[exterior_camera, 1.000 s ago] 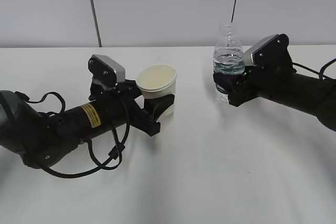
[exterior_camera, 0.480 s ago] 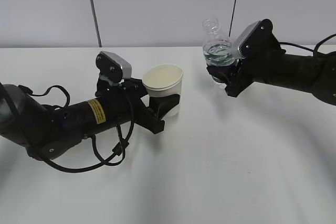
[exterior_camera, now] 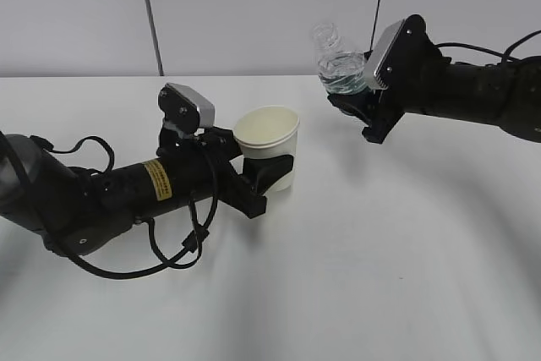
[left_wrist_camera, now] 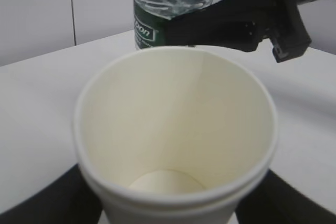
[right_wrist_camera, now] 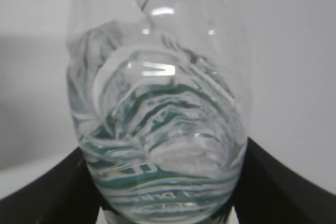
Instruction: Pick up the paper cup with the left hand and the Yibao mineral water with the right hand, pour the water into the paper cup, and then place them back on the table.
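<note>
The cream-white paper cup (exterior_camera: 267, 145) is held upright in my left gripper (exterior_camera: 269, 171), just above the white table (exterior_camera: 380, 251); its inside looks empty in the left wrist view (left_wrist_camera: 173, 129). My right gripper (exterior_camera: 348, 101) is shut on the Yibao mineral water bottle (exterior_camera: 338, 65), lifted above the table to the right of the cup and tilted with its open neck toward the upper left. The bottle's green label and water show behind the cup in the left wrist view (left_wrist_camera: 157, 19) and fill the right wrist view (right_wrist_camera: 157, 129), with black fingers (right_wrist_camera: 47, 192) on both sides.
A grey panelled wall (exterior_camera: 254, 6) stands behind the table. The left arm's cables (exterior_camera: 182, 247) loop over the tabletop at the front left.
My right gripper has lifted the bottle off the table, moved it left toward the cup and tilted it. My left gripper has shifted the cup a little to the right.
</note>
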